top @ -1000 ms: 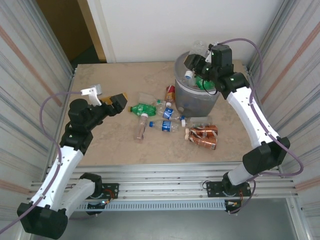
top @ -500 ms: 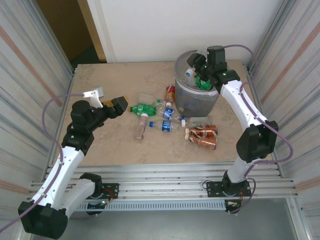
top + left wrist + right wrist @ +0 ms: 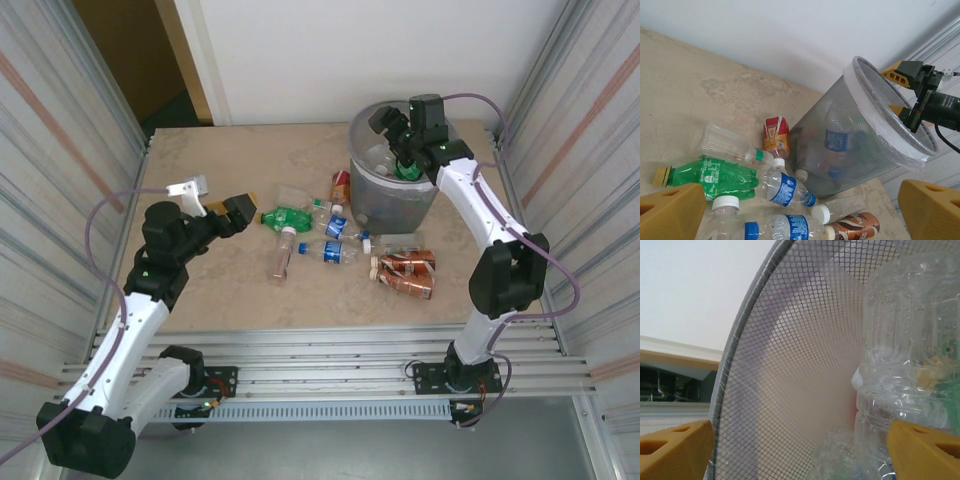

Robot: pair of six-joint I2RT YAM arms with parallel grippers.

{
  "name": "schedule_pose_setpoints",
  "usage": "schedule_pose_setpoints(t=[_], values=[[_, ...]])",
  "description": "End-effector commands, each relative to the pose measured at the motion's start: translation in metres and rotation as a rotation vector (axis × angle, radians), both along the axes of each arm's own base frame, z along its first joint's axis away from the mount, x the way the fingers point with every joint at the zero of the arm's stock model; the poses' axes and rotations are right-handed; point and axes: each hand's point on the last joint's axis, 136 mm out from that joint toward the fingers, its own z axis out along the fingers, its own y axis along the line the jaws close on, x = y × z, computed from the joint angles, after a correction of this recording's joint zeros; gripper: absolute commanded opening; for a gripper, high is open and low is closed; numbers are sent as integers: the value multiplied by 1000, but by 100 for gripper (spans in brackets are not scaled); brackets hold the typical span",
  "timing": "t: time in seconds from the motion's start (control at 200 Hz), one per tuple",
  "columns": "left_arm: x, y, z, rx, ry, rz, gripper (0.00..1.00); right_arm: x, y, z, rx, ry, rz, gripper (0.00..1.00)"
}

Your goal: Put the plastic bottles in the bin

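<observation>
The bin (image 3: 397,203), grey mesh with a clear liner, stands at the back right with several plastic bottles inside. My right gripper (image 3: 396,143) hangs open over its mouth. In the right wrist view that gripper (image 3: 800,450) faces the mesh wall (image 3: 790,340), and a clear bottle (image 3: 905,365) lies loose by its right finger. More bottles lie left and in front of the bin: a green one (image 3: 293,216), blue-labelled ones (image 3: 340,252) and brown-labelled ones (image 3: 405,264). My left gripper (image 3: 215,205) is open and holds nothing, just left of the green bottle (image 3: 715,175).
A red-labelled bottle (image 3: 776,136) leans against the bin's base (image 3: 840,150). A clear capped bottle (image 3: 840,207) lies by the brown one (image 3: 857,226). Corrugated metal walls close both sides of the table; a doorway opens at the back left.
My right gripper has opened over the bin and let go of the clear blue-capped bottle, which now lies inside. The right arm shifted slightly left. The left arm barely moved.
</observation>
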Motion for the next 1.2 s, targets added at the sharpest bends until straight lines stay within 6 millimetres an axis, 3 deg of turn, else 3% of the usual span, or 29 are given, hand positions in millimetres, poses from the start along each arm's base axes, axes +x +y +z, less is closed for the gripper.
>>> schedule_pose_setpoints(t=[0.0, 0.386, 0.596, 0.892, 1.197], values=[[4, 3, -5, 5, 12, 13, 99, 0, 2, 25, -24, -56, 21, 88], [9, 9, -33, 81, 123, 42, 99, -26, -18, 54, -267, -113, -14, 85], [13, 14, -55, 152, 206, 78, 99, -38, -32, 60, -363, -112, -24, 75], [10, -2, -86, 324, 301, 23, 99, -64, -43, 71, -456, -110, 22, 84], [-10, -33, -125, 561, 402, -103, 92, -115, -76, 98, -562, -148, -23, 91]])
